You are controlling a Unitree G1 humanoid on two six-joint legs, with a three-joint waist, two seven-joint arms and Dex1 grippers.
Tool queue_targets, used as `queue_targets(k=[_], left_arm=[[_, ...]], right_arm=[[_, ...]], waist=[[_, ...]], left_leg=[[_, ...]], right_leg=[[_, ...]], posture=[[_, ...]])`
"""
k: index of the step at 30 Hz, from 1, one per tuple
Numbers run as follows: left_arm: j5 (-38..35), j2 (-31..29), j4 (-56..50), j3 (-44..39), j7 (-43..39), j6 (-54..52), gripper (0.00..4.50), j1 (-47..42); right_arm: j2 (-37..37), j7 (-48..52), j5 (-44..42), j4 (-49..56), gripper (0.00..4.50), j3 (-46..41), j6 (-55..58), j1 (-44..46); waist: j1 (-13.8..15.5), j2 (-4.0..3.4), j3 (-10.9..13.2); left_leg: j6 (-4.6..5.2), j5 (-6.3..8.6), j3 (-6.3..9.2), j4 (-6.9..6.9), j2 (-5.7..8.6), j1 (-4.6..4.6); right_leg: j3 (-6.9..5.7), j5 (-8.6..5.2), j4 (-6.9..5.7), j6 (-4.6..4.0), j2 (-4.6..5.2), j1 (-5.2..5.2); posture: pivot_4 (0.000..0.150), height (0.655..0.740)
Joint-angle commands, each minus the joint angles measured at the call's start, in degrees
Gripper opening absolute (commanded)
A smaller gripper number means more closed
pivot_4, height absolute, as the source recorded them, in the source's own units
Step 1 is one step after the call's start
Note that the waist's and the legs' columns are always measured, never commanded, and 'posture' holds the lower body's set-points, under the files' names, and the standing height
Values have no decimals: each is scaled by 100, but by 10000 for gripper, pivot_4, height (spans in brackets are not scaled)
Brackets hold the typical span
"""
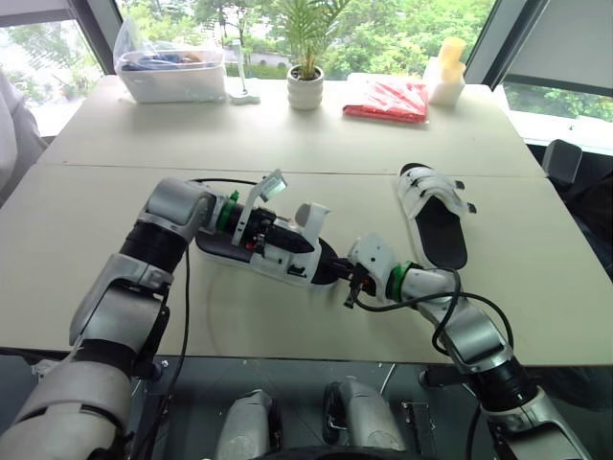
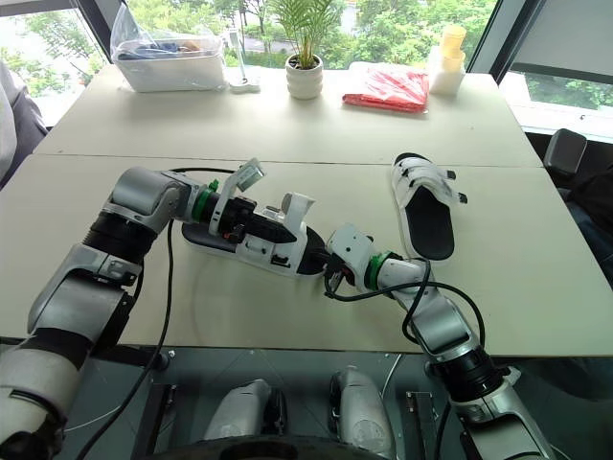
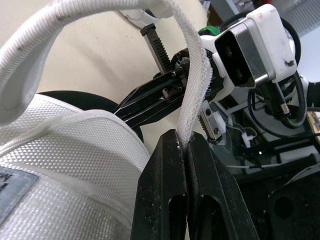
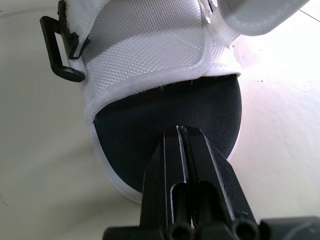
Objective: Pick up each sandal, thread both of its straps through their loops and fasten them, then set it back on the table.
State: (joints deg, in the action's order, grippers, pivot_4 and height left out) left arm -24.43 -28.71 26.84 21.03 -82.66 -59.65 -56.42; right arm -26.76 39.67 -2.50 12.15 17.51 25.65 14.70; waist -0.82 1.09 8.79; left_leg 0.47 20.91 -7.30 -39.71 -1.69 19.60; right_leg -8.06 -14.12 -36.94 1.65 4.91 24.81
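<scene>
— Jaws on both arms look closed, yes?

— Yes. Left gripper (image 3: 184, 137) pinches the white strap (image 3: 192, 75) near its free end, and the strap arches up off the near sandal (image 1: 287, 266). Right gripper (image 4: 182, 131) has its fingers together, tips on the black footbed at the toe. Whether it pins or nips the sole, I can't tell.

— Where's that sandal?

— At the front of the table (image 1: 287, 326), between the two grippers, heel toward the left arm. Resting or just lifted, I can't say.

— Which step, then?

— Threading, I'd judge. That strap isn't through anything yet. The free end needs steering to a black loop (image 4: 57, 47) at the sandal's side, then pushing through, folding back and pressing down, with the toe kept steady.

— And the count?

— Two sandals: this one and the other sandal (image 1: 436, 216), lying flat well to the right. One black loop I can make out on the near one. Farther back, one potted plant (image 1: 305, 81), one clear tub (image 1: 172, 72), one red packet (image 1: 386, 99).
</scene>
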Motion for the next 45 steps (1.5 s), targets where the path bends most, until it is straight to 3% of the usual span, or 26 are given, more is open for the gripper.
queue_targets(k=[1, 5, 9, 15, 21, 24, 32, 36, 38, 42, 45], left_arm=[[24, 20, -106, 25, 63, -96, 407, 123], [-227, 237, -106, -223, 263, -613, 407, 41], [-248, 90, -282, -183, 183, -641, 407, 149], [241, -196, -322, 18, 153, 473, 407, 513], [334, -352, -557, 73, 53, 921, 407, 805], [219, -458, -754, 99, -132, 830, 8730, 869], [-16, -1470, -1771, -279, -695, 1114, 44690, 1149], [-504, -2475, -2653, -345, -975, 1609, 44690, 1913], [-327, -2662, -2995, -412, -895, 2110, 44690, 2467], [-146, -1903, -2846, -595, 137, 2057, 44690, 2683], [-93, -1459, -2675, -584, 441, 2007, 44690, 2644]], right_arm=[[-73, 113, 182, -518, 0, 480, 507, -458], [-64, 113, 183, -533, 0, 488, 500, -451], [-75, 118, 198, -536, 0, 496, 487, -442], [-93, 124, 195, -531, 0, 482, 486, -445], [-98, 141, 199, -548, 0, 492, 474, -425], [-99, 153, 199, -568, 0, 498, 461, -411], [-116, 212, 208, -624, 0, 541, 402, -384], [-102, 224, 212, -654, 0, 561, 375, -366], [-94, 235, 211, -666, 0, 567, 367, -358], [-76, 251, 212, -693, 0, 576, 363, -340], [-67, 256, 229, -690, 0, 570, 376, -327]], waist=[[1, 0, 0], [-1, 2, -1], [-1, 1, -1], [-2, -3, -2], [-8, -5, -3], [-8, -5, -3], [-18, -8, -2], [-23, -10, -2], [-29, -14, -2], [27, -1, -10], [-4, 31, -21]], left_leg=[[0, 0, 0, 0, 0, 0], [1, 0, 0, 0, 0, 0], [1, 0, 0, 1, 0, 0], [0, 0, 0, 4, 0, -3], [-1, 0, 0, 7, 0, -5], [-1, 0, 0, 8, 0, -6], [0, 0, 0, 12, 0, -6], [-1, 0, 0, 19, 0, -6], [-1, 0, 0, 30, 1, -9], [-1, -2, 2, 42, 3, -15], [8, 3, 3, 42, 3, -11]], right_leg=[[0, 0, 0, 0, 0, 0], [0, 0, 0, 0, 0, 0], [0, 0, 0, 1, 0, 0], [0, 0, 1, 0, 1, 0], [0, -2, 2, -4, 3, 0], [0, -3, 2, -6, 3, 0], [0, -4, 2, -8, 3, 1], [0, -9, 4, -17, 4, 7], [0, -16, 15, -29, 5, 6], [-1, -16, 33, -32, 6, -9], [-4, -13, 40, -31, 6, -10]], posture=[[1500, 7288], [1500, 7288], [1500, 7288], [1500, 7288], [1500, 7288], [1500, 7288], [1500, 7288], [1500, 7288], [1500, 7288], [1500, 7288], [1500, 7288]])
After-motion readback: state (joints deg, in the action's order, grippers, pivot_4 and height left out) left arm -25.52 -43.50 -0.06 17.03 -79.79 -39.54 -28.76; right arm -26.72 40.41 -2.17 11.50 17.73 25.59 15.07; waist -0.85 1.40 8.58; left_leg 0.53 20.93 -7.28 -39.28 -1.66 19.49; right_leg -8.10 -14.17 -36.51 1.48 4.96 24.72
